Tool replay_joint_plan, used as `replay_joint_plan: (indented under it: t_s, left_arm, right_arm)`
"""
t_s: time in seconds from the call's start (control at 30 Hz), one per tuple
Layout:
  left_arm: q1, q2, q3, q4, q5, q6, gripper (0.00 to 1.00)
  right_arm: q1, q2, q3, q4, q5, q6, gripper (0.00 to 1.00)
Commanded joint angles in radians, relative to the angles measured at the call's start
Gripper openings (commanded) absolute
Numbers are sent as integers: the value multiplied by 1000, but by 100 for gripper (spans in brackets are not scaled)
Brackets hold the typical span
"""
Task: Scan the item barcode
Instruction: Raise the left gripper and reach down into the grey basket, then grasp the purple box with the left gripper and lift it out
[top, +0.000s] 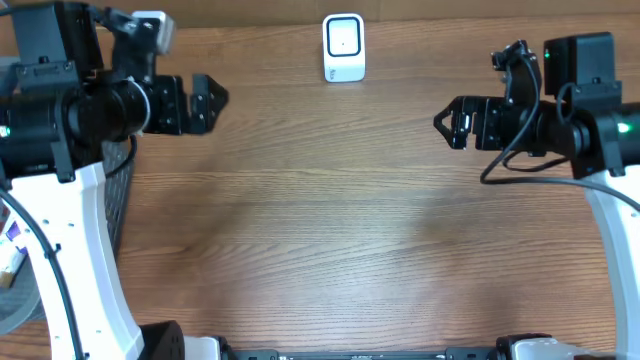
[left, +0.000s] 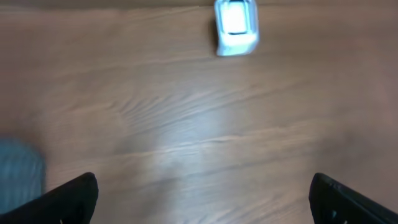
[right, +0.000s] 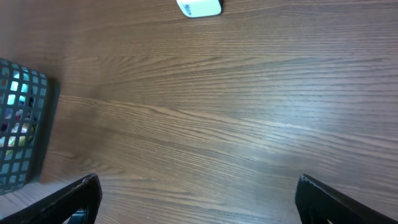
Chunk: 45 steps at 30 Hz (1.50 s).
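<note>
Our left gripper (top: 212, 102) and right gripper (top: 445, 122) hang wide open and empty over the table (top: 330, 230), and with the items (right: 17, 129) seemingly down in the mesh basket (right: 34, 162) on our left, we could snag its wire or show the scanner (top: 343, 48) the wrong face.

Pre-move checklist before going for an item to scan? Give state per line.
1. Left gripper open and empty: ok.
2. Right gripper open and empty: ok.
3. Scanner in view at the far edge of the table, nothing in front of it: ok.
4. Item in hand for scanning: not ok, neither arm holds one.
5. Mesh basket in view beside the left arm, contents showing through it: ok.
6. Barcode side of any item in it: cannot tell.
</note>
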Motion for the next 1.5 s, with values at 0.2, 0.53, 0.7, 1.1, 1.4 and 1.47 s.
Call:
replay_joint_plan:
  t_s: [0.2,0.53,0.7,1.1,1.4,1.47]
  left_arm:
    - [388,-5,23,-48,-333,-450,100]
    - [780,55,-61,-37,-332,-509,100]
    - [841,100,-198,45,-332,-535,100]
    - [830,148,-565,395,-382,-631,100]
    - [826,148,-826,676,-374,-638,97]
    - [826,148,-835,697,-373,-639,79]
  right_arm:
    - [1,27,28,14,-27,-5,100]
    - [1,27,28,16,-19,-9,100]
    - [1,27,28,15,-19,-8,100]
    - [1,28,27,9,-19,-8,100]
    - [1,33,16,10,-19,-8,100]
    - [1,33,16,10,-19,-8,100]
